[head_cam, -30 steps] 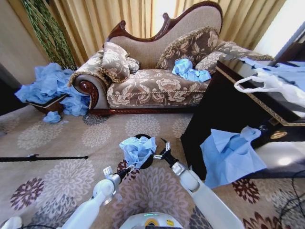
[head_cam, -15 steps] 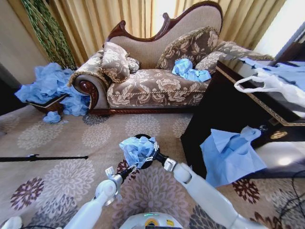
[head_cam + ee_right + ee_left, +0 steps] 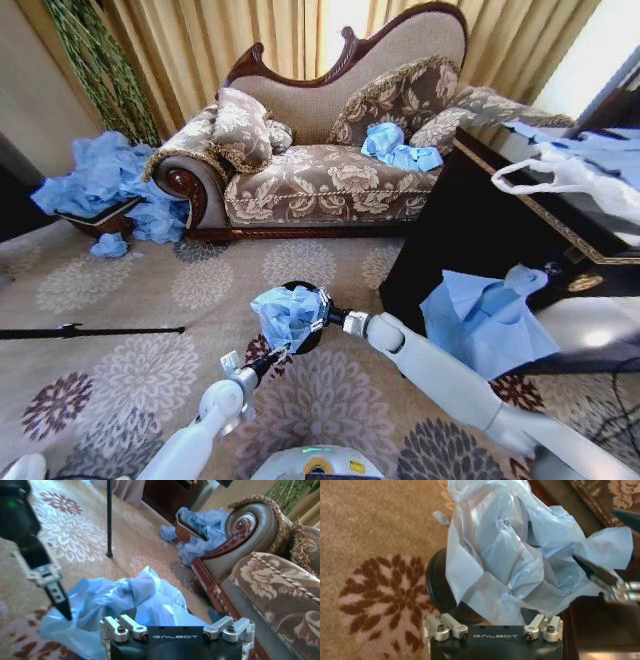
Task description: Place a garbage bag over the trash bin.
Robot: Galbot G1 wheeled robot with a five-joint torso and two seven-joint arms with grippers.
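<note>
The garbage bag [image 3: 288, 312], light blue and crinkly, sits bunched on top of the trash bin [image 3: 308, 342], a small black cylinder on the flowered carpet. My left gripper [image 3: 272, 354] is at the bag's near lower edge, open. My right gripper [image 3: 322, 321] reaches in from the right and is starting to close at the bag's right edge. In the left wrist view the garbage bag [image 3: 510, 555] drapes over the bin's rim [image 3: 437, 585], with the right gripper [image 3: 576, 557] open around a flap. The right wrist view looks over the bag [image 3: 130, 596] at the left gripper [image 3: 64, 611].
A patterned sofa [image 3: 320, 180] stands behind, with blue bags [image 3: 400, 148] on its seat. A dark cabinet [image 3: 470, 230] stands close on the right, a flat blue bag [image 3: 485, 325] hanging off it. A heap of blue bags [image 3: 100, 175] lies at the left, a black rod [image 3: 90, 330] on the carpet.
My right arm has swung out to the right and stretched in. Its gripper went from open beside the bag to starting to close at its right edge. The left gripper held still.
</note>
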